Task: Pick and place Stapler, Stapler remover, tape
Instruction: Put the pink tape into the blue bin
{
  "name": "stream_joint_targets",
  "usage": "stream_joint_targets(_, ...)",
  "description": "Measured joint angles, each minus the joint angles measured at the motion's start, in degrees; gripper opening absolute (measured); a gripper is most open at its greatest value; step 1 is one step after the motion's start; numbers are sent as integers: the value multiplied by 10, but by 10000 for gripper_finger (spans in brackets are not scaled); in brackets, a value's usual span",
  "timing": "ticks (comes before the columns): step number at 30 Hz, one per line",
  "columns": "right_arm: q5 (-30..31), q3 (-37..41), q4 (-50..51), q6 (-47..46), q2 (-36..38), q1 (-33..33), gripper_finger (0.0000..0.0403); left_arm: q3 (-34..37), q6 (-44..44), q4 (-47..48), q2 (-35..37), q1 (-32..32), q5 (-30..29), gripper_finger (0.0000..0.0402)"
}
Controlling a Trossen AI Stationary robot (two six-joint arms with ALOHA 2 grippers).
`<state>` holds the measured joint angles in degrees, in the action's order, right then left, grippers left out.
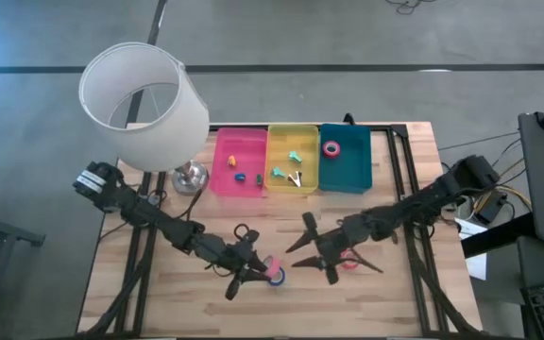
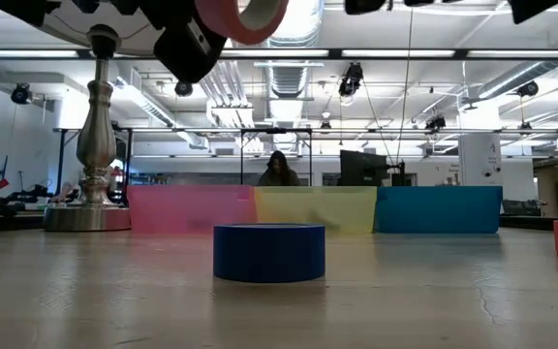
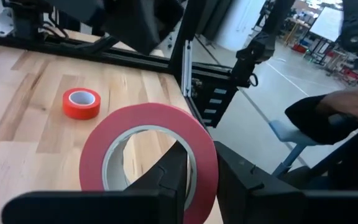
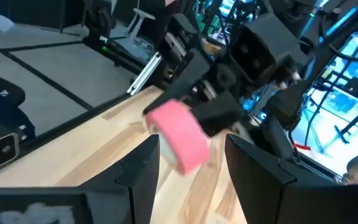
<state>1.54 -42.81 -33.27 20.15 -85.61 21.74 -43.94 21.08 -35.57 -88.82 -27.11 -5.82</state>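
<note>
Pink tape roll (image 3: 149, 158) pinched by left end effector (image 3: 194, 165).

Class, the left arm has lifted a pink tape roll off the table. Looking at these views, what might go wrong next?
1. The left gripper holds the pink tape roll by one wall only; it may swing or slip.
2. The blue tape roll lies just below, so a dropped roll might strike it.
3. The right gripper works close by; the arms might collide.
</note>
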Motion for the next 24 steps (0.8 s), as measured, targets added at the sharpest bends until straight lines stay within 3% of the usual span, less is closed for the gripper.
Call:
stream_joint_targets(20,-4,-107,66,29,-115,0,180,-5,-17,-14,-11,0,59,64)
stream_joint_targets(24,-30,-119,65,30,-126,0,176,-4,-18,-13,-11,0,62,64)
